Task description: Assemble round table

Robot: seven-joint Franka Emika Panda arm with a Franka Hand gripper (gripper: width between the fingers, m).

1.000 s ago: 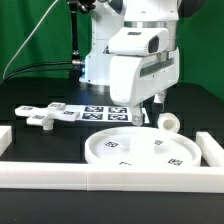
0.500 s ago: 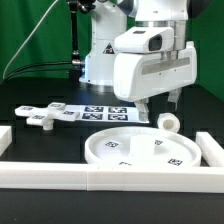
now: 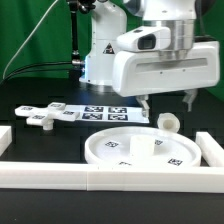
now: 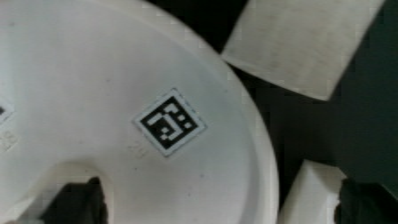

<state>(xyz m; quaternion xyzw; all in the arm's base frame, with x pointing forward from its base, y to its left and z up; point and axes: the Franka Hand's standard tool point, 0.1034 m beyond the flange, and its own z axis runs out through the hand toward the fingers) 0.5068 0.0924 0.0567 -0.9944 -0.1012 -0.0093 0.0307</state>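
The round disc (image 3: 140,148) lies flat at the front of the table, with tags on its top. The short cylinder leg (image 3: 167,123) stands just behind its far right rim. The cross-shaped foot piece (image 3: 45,116) lies at the exterior view's left. My gripper (image 3: 167,102) hangs open and empty above the disc's right part, in front of the leg and apart from it. In the wrist view the disc (image 4: 107,80) fills most of the picture, with one tag (image 4: 169,122) on it. My gripper (image 4: 222,212) holds nothing between its dark fingertips (image 4: 71,200).
The marker board (image 3: 105,112) lies behind the disc. Long white bars edge the front (image 3: 100,176), the exterior view's right (image 3: 210,148) and the left (image 3: 5,135). The robot base (image 3: 100,60) stands behind. A white bar end (image 4: 302,45) shows beside the disc in the wrist view.
My gripper has moved toward the exterior view's right, now over the disc's right part. Its fingers are still spread wide. The parts have not moved.
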